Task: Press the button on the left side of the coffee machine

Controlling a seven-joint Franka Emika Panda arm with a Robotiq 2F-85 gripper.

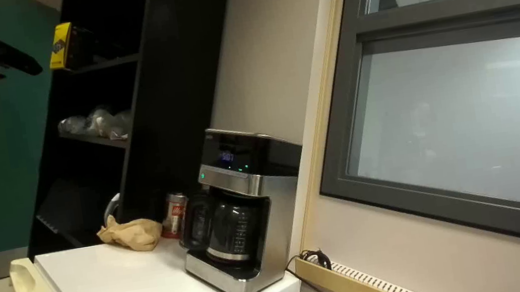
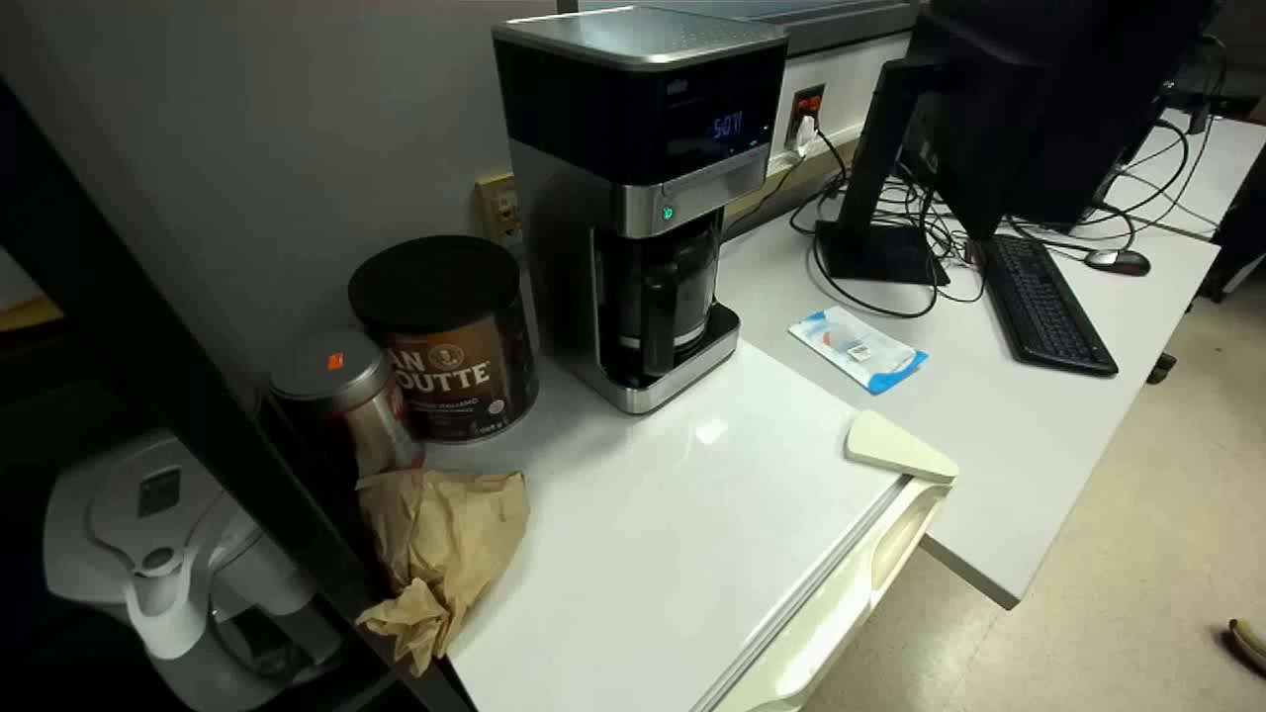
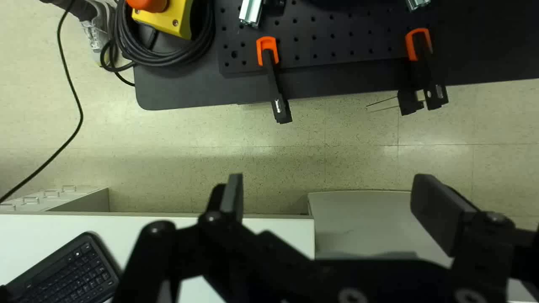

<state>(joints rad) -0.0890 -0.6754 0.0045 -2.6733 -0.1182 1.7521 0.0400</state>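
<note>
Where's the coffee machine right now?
In an exterior view, the coffee machine stands upper centre on the white surface, just right of the black-lidded tub as pictured; the wrist view does not show it.

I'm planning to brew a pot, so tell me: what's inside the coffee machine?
The dark glass carafe stands in the open bay of the coffee machine; I cannot tell whether it holds coffee. The upper housing is closed, hiding its inside.
</note>
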